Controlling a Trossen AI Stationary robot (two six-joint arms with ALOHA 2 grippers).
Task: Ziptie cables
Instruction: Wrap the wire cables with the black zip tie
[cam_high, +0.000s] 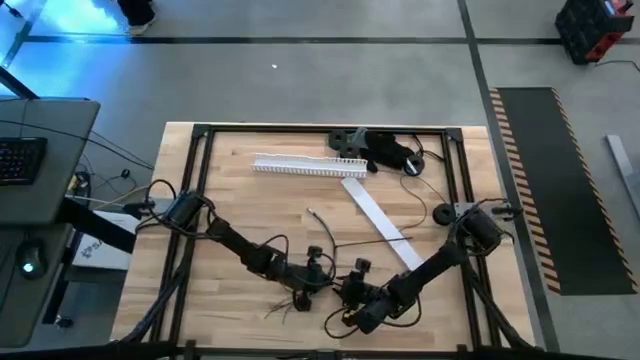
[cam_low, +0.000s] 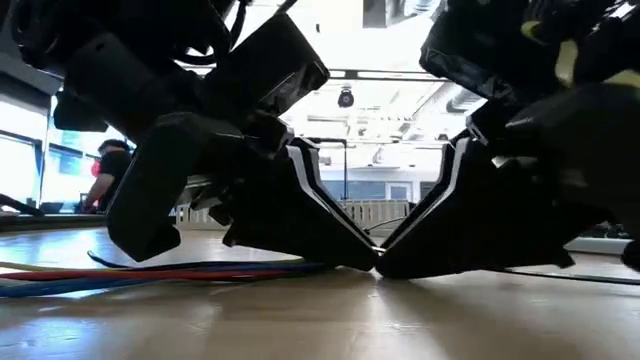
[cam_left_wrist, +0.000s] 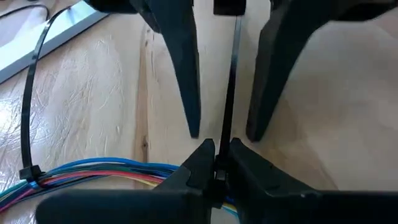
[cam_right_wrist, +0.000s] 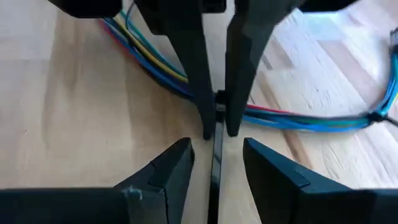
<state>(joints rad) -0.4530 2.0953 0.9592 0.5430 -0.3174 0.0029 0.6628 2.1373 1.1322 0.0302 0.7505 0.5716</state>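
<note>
A bunch of thin coloured cables (cam_left_wrist: 106, 171) (blue, red, yellow, green) lies on the wooden table near its front edge (cam_high: 300, 302). A black zip tie (cam_left_wrist: 229, 93) runs straight out from the bunch. My left gripper (cam_left_wrist: 217, 149) is shut on it close to the cables. My right gripper (cam_right_wrist: 216, 149) faces the left one tip to tip (cam_low: 375, 262). It is open, with one finger on each side of the zip tie's strap (cam_right_wrist: 214, 177) and clear of it. My left gripper pinches the zip tie between its two fingertips, at the small block (cam_right_wrist: 219, 101) where the tie meets the cable bunch. The fingers slant down toward the table and lie across the bunch. The strap leads straight away from them, low over the table, between the right gripper's fingers.
A second black zip tie (cam_left_wrist: 30, 171) is looped round the bunch farther along, its tail arching up. At the far side lie a white slotted strip (cam_high: 300, 165), a flat white strip (cam_high: 375, 215) and a black gadget (cam_high: 385, 150). A black frame (cam_high: 200, 160) borders the table.
</note>
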